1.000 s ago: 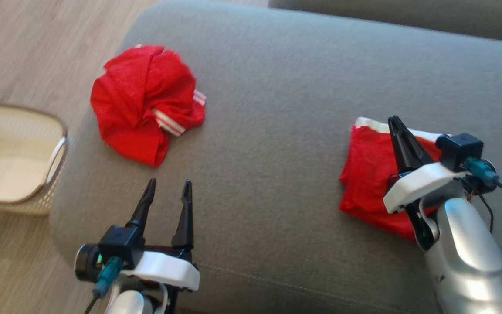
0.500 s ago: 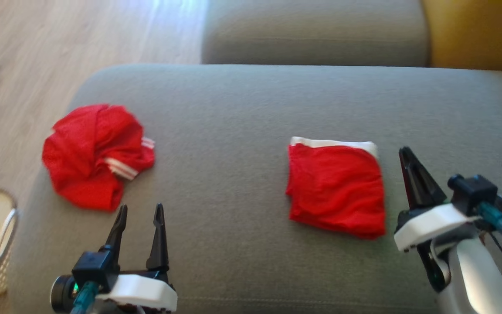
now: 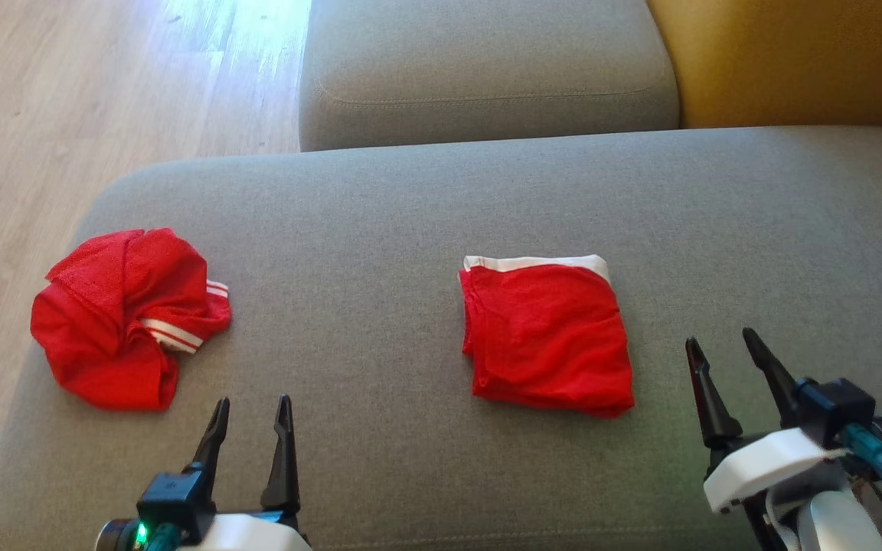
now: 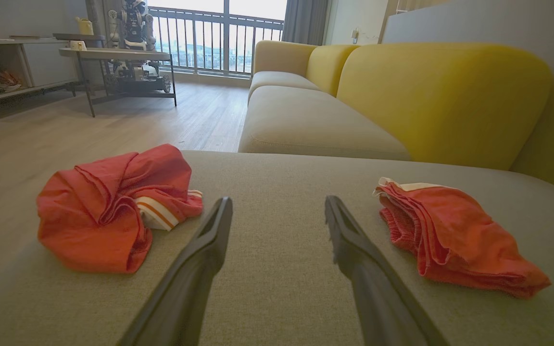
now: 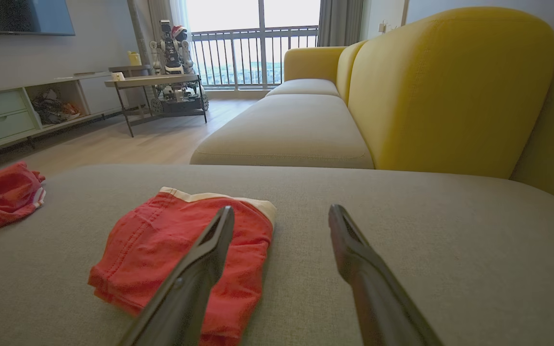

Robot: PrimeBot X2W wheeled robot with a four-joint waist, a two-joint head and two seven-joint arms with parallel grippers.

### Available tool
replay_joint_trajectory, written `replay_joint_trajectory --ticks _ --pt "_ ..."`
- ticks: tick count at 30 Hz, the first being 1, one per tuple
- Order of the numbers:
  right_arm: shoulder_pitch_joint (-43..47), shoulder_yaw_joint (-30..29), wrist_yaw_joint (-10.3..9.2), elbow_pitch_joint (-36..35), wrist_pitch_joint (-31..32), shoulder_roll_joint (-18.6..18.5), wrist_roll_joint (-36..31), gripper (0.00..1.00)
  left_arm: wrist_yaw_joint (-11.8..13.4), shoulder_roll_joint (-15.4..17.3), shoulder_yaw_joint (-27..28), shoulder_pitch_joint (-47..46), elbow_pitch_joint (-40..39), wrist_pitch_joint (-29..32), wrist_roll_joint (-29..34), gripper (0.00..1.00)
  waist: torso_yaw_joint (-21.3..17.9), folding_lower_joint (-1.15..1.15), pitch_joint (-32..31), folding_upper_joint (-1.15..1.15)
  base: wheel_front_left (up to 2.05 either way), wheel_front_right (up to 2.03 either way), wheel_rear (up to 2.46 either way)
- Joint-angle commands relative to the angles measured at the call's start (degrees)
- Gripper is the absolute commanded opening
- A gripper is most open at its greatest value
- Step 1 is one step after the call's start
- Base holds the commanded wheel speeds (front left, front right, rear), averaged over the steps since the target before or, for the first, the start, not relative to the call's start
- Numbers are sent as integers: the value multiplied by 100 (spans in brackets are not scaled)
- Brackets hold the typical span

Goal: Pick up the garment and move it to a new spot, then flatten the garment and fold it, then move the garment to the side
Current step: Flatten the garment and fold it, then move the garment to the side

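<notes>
Fold looks done: folded red shorts (image 3: 547, 337) at 3 o'clock of crumpled red garment (image 3: 123, 317), still pending; left gripper (image 3: 253, 399), right gripper (image 3: 718, 337) wide, empty.

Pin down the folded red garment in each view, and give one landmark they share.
Head view: folded red garment, just right of centre on the grey cushion.
Left wrist view: folded red garment at the right, mid-height.
Right wrist view: folded red garment, lower left of centre.
Shared landmark: crumpled red garment with striped trim, left of it in all three.
</notes>
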Motion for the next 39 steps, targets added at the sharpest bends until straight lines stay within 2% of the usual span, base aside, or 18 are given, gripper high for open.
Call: replay_joint_trajectory --ticks 1,15,20,25,29,34,39 --pt "-163 154 -1 -206 -53 -18 -30 100 41 -15 165 -222 -162 -70 -13 100 -5 0 0 0 0 0 0" --pt "-70 195 -1 -144 -54 -18 17 100 25 -15 107 -227 -125 -70 15 100 32 0 20 0 0 0 0" --pt "-286 292 -1 271 -14 -18 162 100 -16 -15 3 -260 -111 -70 28 100 177 0 132 0 0 0 0" --pt "-860 351 -1 905 549 -18 586 100 -72 -15 -63 -343 -30 -70 66 100 382 0 312 0 0 0 0" --pt "-1158 349 -1 1200 747 -18 728 100 -91 -15 -98 -376 -6 -70 77 100 479 0 423 0 0 0 0" --pt "-1653 85 -1 1805 1018 -18 955 100 -125 -15 -190 -529 30 -70 95 100 662 0 646 0 0 0 0" --pt "-2103 -185 -1 2397 1220 -18 792 100 -121 -15 -273 -692 28 -70 87 100 812 0 865 0 0 0 0"
